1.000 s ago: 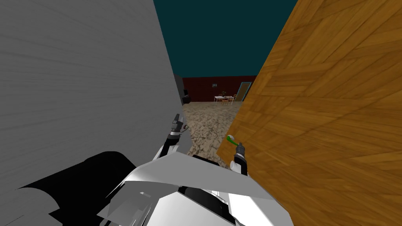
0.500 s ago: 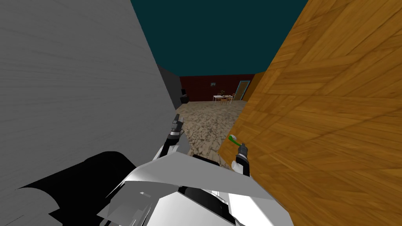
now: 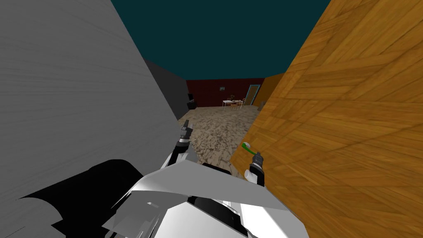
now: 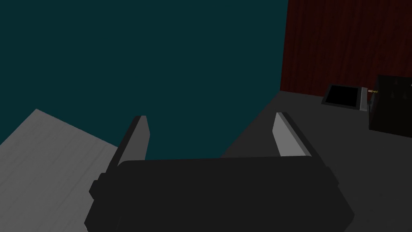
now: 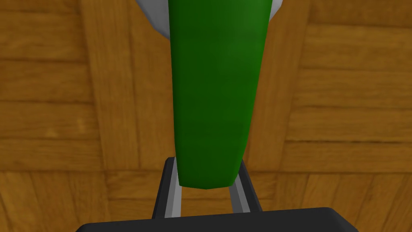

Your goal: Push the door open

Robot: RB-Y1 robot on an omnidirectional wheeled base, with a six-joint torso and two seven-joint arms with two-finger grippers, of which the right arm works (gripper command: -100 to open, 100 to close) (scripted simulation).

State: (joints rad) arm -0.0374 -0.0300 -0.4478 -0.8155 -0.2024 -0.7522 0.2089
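A: In the head view, what's changing?

B: The gap between the plain grey wall point(image 3: 74, 103) on my left and the honey-brown plank-patterned wooden door point(image 3: 338, 136) on my right is getting wider than a second ago. More of the mottled beige floor point(image 3: 215, 132) is showing through it. Part of that is my own move, since the whole picture is shifting. The door is standing well ajar.

A: So the push is working?

B: I'm judging yes. It's mostly open and more pushing should finish it.

A: Where's the claw?

B: The right gripper point(image 3: 257, 157) is sitting at the end of the short green lever handle point(image 3: 247, 147), near the door's free edge. The left gripper point(image 3: 186, 127) is hanging raised beside the grey wall, touching nothing.

A: Left wrist view?

B: The left gripper point(image 4: 209, 121) is showing both fingers spread wide with nothing between them.

A: Right wrist view?

B: The right gripper point(image 5: 207, 161) is clamping the tip of the green lever handle point(image 5: 215, 100). Its fingers point(image 5: 176, 193) are pressing the lever's two sides, drawn close together. The lever is running away from the hand to a pale round plate point(image 5: 155, 20) on the wooden door point(image 5: 342, 100), which is lying flat right behind it.

A: Any risk?

B: I'm guessing the grip is only on the tip, so it might slip as the door swings.
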